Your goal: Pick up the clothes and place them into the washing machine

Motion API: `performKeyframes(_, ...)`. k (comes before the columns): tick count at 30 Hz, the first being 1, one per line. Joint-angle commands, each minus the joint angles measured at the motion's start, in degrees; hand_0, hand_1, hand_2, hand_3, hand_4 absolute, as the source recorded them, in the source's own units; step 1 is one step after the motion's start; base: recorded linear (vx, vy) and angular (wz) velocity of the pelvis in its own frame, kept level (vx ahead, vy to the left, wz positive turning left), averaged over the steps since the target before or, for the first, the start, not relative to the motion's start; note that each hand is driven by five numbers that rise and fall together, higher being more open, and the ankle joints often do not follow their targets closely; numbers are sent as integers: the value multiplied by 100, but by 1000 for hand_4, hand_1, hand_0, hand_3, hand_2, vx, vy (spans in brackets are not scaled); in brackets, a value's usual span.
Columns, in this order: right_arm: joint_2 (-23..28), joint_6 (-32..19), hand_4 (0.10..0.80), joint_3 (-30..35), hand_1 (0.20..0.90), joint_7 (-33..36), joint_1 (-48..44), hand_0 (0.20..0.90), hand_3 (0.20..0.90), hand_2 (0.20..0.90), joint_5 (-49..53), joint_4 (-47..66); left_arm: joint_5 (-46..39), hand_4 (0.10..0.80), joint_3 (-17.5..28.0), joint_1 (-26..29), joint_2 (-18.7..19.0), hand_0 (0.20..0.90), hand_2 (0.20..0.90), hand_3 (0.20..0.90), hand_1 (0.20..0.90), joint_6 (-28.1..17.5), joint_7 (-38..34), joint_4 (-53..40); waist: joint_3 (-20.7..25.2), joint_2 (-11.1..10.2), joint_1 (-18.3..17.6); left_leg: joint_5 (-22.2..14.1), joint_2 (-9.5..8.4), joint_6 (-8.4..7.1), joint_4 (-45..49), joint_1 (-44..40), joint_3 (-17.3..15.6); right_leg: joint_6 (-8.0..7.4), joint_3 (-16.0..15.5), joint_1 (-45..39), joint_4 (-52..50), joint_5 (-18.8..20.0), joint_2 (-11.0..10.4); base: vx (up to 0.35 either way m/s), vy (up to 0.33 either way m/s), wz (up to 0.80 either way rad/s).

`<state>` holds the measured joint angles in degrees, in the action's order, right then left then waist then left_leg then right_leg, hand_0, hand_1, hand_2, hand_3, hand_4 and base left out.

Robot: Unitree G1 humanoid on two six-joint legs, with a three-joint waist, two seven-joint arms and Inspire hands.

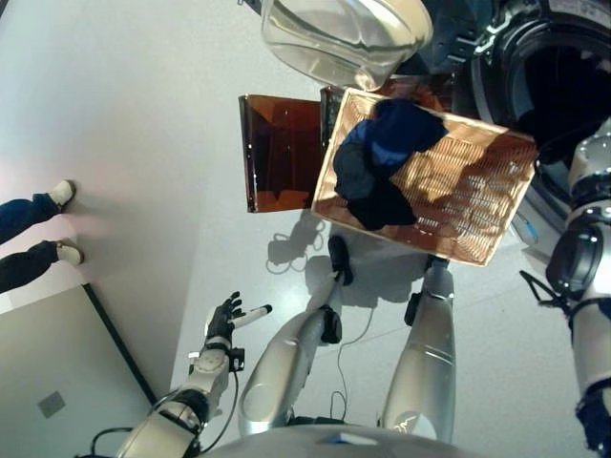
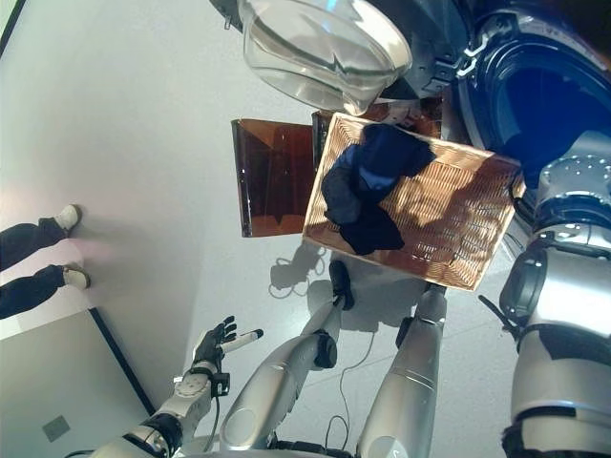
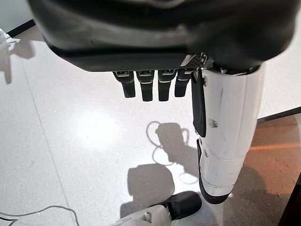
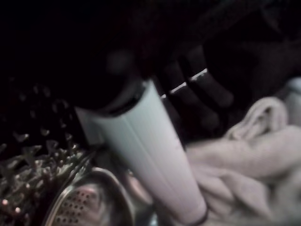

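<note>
In front of the robot, a woven, copper-toned rectangular laundry basket [image 1: 477, 205] sits raised beside the dark round opening of the front-loading washing machine [image 1: 563, 105]. A heap of dark navy and blue clothes [image 1: 382, 162] lies in the basket's left half; the right half shows bare weave. The machine's clear, domed glass door [image 1: 334, 38] is swung open above the basket's far edge. A translucent brown plastic panel [image 1: 277, 153] stands just left of the basket on the pale grey floor [image 1: 143, 143].

The right arm reaches up into the drum, so the right hand is out of sight in both head views. Its own wrist view shows the right hand [image 4: 197, 89] in the dark interior, white-covered thumb stretched forward and dark fingers curled nearly shut, resting near a pale, rumpled cloth [image 4: 249, 165] that lies against the perforated metal drum wall [image 4: 80, 207]. The fingers do not appear curled around the cloth.

The left hand [image 1: 224, 320] hangs low at the robot's left side over the floor, fingers straight and spread, holding nothing.

At the far left stand a person's legs in dark trousers and white shoes [image 1: 59, 196].
</note>
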<state>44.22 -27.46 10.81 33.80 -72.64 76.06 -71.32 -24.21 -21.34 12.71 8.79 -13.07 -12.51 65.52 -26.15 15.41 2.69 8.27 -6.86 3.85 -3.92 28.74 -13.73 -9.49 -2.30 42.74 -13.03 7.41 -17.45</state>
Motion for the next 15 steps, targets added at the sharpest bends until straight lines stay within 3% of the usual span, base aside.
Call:
performKeyframes(1,1243,-374,800,-1101,900,-162,-1142,900,900,900,-582,504,-126,800,-77,-377,169,900,900,900,900,2,-279,250,365,375,-115,-208,453,-745,690,334,-93,410,97,-32,-569,-497,378,0,0,0)
performKeyframes(15,1195,-233,800,-1182,900,62,-1149,900,900,900,-779,412,-150,800,-41,-394,209,900,900,900,900,24,-319,303,362,315,-154,-260,486,-749,783,300,-84,445,96,-161,-545,-509,436,-1,0,0)
